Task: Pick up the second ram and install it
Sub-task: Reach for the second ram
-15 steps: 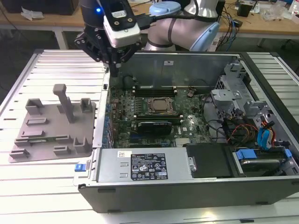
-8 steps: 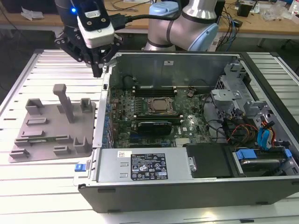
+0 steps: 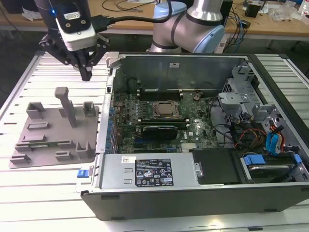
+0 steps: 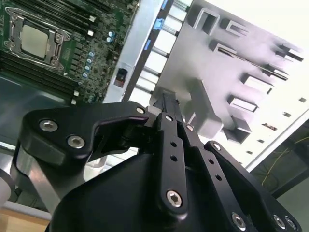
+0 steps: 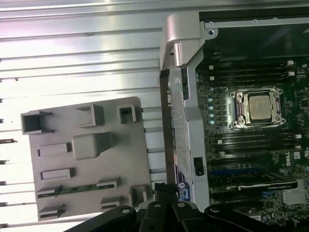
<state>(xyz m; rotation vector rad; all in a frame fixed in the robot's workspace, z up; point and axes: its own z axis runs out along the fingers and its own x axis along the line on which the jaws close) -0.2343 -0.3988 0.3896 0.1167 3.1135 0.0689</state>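
Exterior view: black gripper [image 3: 86, 73] jaws together | first wrist view: narrow green second ram [image 5: 67, 189] in grey slotted plate [image 5: 128, 159]

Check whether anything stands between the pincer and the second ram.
The pincer hangs above the table, near the fixture plate. The second ram lies uncovered in its slot. In the exterior view the plate's upright post rises between them; from above, nothing visible blocks it.

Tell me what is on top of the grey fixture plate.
Moulded grey blocks, a tall post and the second ram, a green stick held between brackets. Its underside is covered.
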